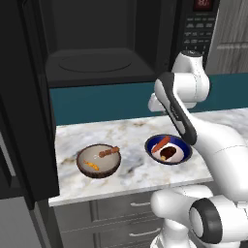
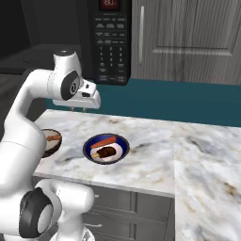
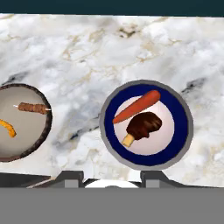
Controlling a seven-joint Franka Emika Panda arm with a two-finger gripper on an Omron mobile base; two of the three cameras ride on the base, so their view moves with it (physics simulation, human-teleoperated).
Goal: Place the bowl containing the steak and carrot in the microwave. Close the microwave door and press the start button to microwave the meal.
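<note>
The dark-blue bowl [image 3: 183, 127] stands on the marble counter, holding the orange carrot [image 3: 136, 106] and the brown steak [image 3: 143, 125]. The same bowl [image 1: 150, 145] sits at the counter's right in the left base view and near its middle in the right base view [image 2: 120, 141]. My gripper [image 2: 78, 109] hangs open and empty well above the counter, to the left of the bowl; its two tips [image 3: 70, 177] stand apart in the hand view. The microwave [image 1: 111, 29] is above, its cavity and turntable [image 1: 94, 63] exposed. The microwave door [image 1: 22, 106] is swung wide open at left.
A brown bowl [image 1: 99, 161] with small food bits sits left of the blue one, also at the left edge of the hand view [image 3: 19, 122]. The keypad panel [image 2: 112, 47] with red display is on the oven's right. Grey cabinets [image 2: 188, 37] stand further right.
</note>
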